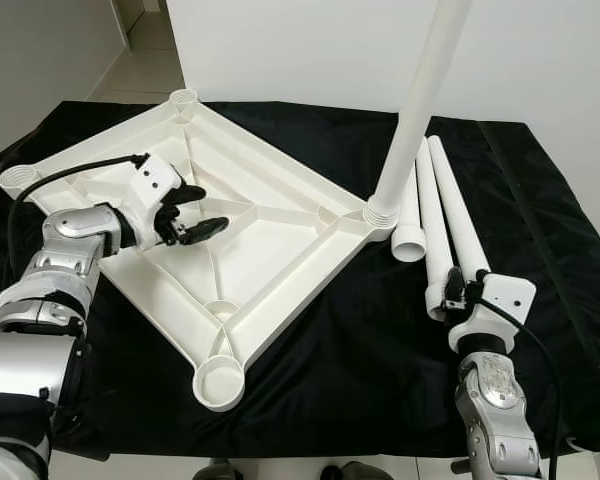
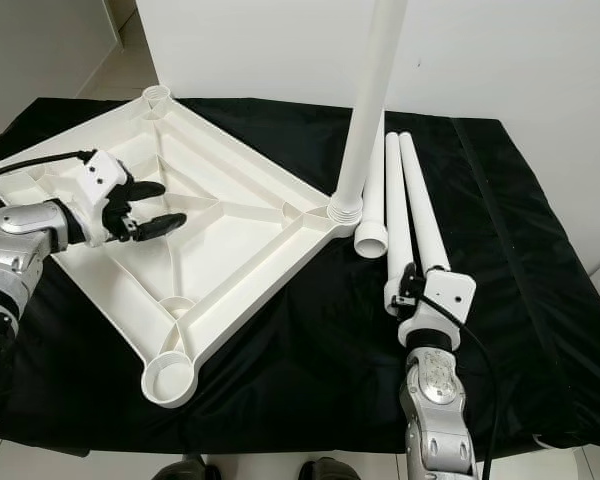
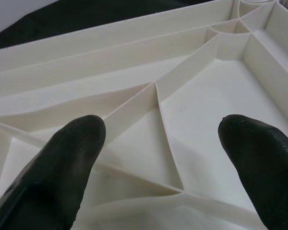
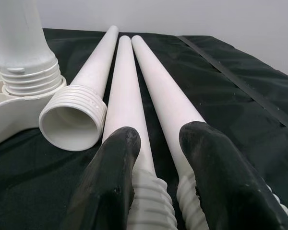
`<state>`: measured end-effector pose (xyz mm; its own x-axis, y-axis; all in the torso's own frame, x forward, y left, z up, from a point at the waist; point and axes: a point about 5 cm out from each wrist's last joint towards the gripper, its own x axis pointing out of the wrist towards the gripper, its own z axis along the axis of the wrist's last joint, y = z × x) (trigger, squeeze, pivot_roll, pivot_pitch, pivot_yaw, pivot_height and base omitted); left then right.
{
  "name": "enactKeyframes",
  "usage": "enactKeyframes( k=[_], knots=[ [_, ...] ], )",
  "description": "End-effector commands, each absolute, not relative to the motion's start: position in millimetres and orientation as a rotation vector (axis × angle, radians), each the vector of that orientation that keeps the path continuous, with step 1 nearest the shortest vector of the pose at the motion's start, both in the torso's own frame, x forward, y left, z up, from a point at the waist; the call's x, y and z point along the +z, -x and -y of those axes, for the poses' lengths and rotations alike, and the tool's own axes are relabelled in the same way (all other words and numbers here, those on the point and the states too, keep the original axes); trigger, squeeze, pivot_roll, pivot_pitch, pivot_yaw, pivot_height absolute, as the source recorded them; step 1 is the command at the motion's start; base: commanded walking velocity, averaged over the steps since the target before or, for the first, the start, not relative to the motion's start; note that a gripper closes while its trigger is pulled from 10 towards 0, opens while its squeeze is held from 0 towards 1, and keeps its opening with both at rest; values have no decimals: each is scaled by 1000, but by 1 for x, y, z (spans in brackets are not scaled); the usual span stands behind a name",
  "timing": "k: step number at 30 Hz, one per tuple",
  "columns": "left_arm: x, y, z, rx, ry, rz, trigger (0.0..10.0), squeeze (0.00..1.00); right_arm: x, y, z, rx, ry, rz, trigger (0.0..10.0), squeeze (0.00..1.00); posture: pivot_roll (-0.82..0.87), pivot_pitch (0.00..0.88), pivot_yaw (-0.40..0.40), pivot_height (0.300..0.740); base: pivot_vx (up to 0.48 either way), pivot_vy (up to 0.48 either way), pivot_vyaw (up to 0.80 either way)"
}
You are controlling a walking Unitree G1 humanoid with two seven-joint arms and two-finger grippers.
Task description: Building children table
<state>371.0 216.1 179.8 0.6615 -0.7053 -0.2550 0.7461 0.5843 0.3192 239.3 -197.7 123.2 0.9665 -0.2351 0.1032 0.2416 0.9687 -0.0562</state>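
Tabletop (image 1: 280,215), a white ribbed plastic panel, lies underside-up on the black cloth (image 1: 320,350) with a threaded socket at each corner. One leg (image 1: 420,105) stands upright, screwed into the corner socket nearest the loose parts. Three loose legs (image 1: 435,215) lie side by side on the cloth just beside that corner. By this evidence, one of four legs is fitted; three empty sockets (image 1: 220,382) remain.

Left gripper (image 1: 192,218) hovers over the ribbed underside, fingers spread apart, holding nothing. Right gripper (image 1: 458,293) sits at the threaded ends of the two loose legs farthest from the tabletop; the right wrist view shows its fingers (image 4: 110,187) apart, resting above those ends and not clamped on either. Picking up a second leg appears to be the step in hand.
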Motion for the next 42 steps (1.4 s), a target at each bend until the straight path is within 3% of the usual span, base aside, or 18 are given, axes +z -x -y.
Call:
enactKeyframes(
  k=[1,3,4,6,7,19,35,42],
  knots=[
    [176,-371,-221,-830,-450,-149,10000,1000,119,-237,196,-234,63,73,10000,0,-33,69,16,740,0,0,0],
    [171,-371,-222,-816,-492,-181,10000,1000,119,-237,195,-222,60,72,10000,0,-30,70,13,740,0,0,0],
    [169,-370,-223,-815,-506,-203,10000,894,119,-237,195,-218,62,72,10000,0,-31,72,14,740,0,0,0],
    [168,-370,-224,-813,-514,-217,10000,894,119,-237,194,-215,63,71,10000,0,-31,72,14,740,0,0,0],
    [168,-370,-225,-817,-518,-229,10000,0,119,-237,194,-214,64,70,10000,0,-27,76,12,740,0,0,0],
    [187,-377,-239,-737,-562,-235,10000,0,116,-233,192,-205,60,60,10000,0,-25,88,16,740,0,0,0],
    [169,-375,-238,-746,-866,-377,10000,0,115,-228,190,-182,70,49,10000,0,-37,96,7,740,0,0,0],
    [175,-381,-227,-736,-873,-338,10000,0,115,-228,188,-173,70,45,10000,0,-42,106,4,740,0,0,0]
  ],
)
